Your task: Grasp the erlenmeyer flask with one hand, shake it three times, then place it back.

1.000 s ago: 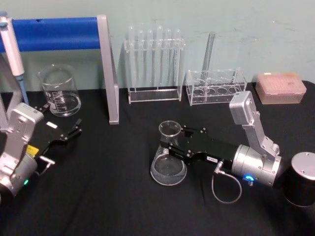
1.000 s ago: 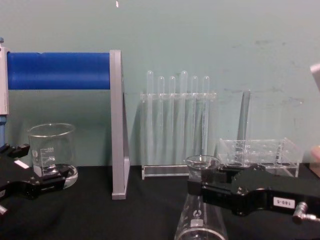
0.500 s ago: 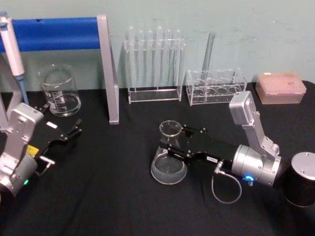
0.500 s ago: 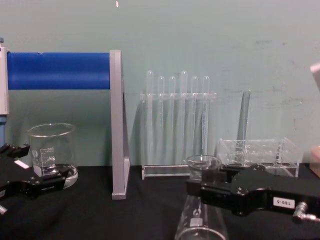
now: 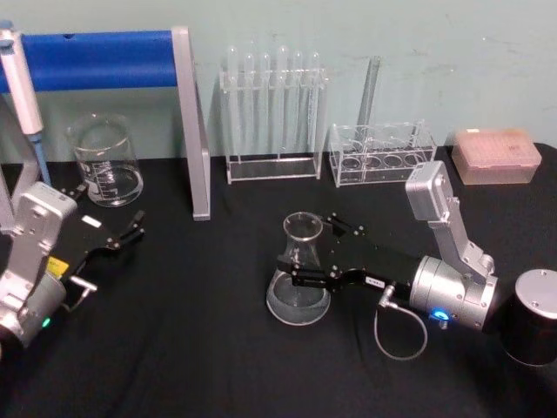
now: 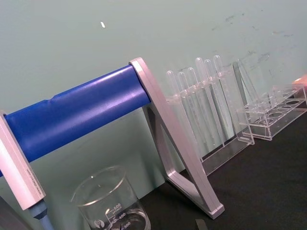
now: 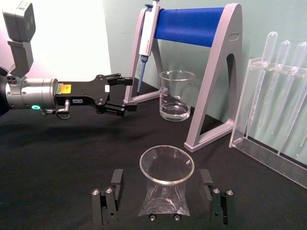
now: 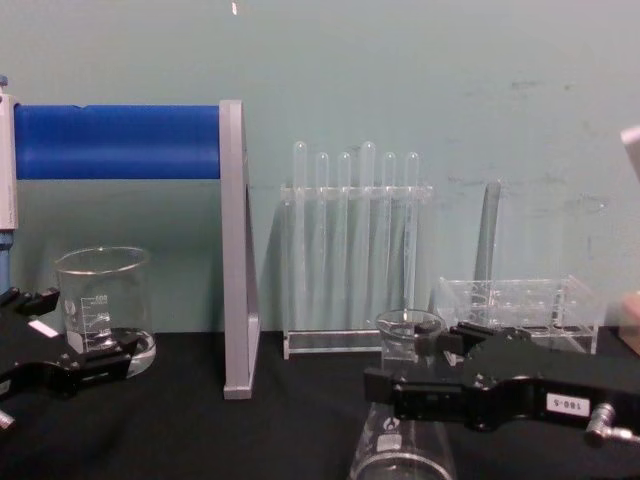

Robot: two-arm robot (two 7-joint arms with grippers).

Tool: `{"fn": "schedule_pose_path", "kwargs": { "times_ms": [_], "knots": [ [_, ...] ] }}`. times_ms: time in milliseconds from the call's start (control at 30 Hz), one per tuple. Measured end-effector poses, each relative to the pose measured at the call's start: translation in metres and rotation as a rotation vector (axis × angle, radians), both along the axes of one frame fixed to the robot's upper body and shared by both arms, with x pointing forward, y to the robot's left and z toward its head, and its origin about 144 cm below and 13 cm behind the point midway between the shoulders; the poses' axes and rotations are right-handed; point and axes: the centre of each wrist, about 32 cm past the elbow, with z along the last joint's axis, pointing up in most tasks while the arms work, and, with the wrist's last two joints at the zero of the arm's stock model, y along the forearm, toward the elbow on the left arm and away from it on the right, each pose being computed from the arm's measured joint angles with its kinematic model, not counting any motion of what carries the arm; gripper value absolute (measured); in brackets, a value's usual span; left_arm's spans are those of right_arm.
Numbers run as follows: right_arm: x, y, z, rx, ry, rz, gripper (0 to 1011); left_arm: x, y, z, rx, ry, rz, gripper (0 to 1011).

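The clear glass erlenmeyer flask (image 5: 298,277) stands upright on the black table near the middle. My right gripper (image 5: 306,243), the black hand with the white label, straddles the flask's neck and is open. In the right wrist view a gap shows between the flask (image 7: 166,178) and each of the fingers (image 7: 108,197). From the chest view the flask (image 8: 400,442) stands low in the picture, with the right gripper (image 8: 418,362) reaching in from the right at neck height. My left gripper (image 5: 122,237) rests open at the table's left, far from the flask.
A glass beaker (image 5: 106,161) stands back left under the blue pipette stand (image 5: 104,57). A rack of test tubes (image 5: 271,113) and a second clear rack (image 5: 383,153) line the back wall. A pink tip box (image 5: 496,155) and a black cylinder (image 5: 533,319) sit at the right.
My right gripper's jaws have spread apart and let go of the flask's neck. The flask stays standing in the same spot. The left arm has not moved.
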Motion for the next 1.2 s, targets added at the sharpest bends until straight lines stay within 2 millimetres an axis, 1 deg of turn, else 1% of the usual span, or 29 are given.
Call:
{"fn": "schedule_pose_path", "kwargs": {
  "times_ms": [67,767,1200],
  "knots": [
    [0.0,0.0,0.0,0.0,0.0,0.0,1002,0.0,0.0,0.0,0.0,0.0,0.0,1001],
    [-0.001,-0.001,0.0,-0.003,0.0,-0.005,1000,0.0,0.0,0.0,0.0,0.0,0.0,1001],
    [-0.013,-0.013,0.002,-0.022,-0.016,-0.02,1000,0.0,0.0,0.0,0.0,0.0,0.0,1001]
  ]
}}
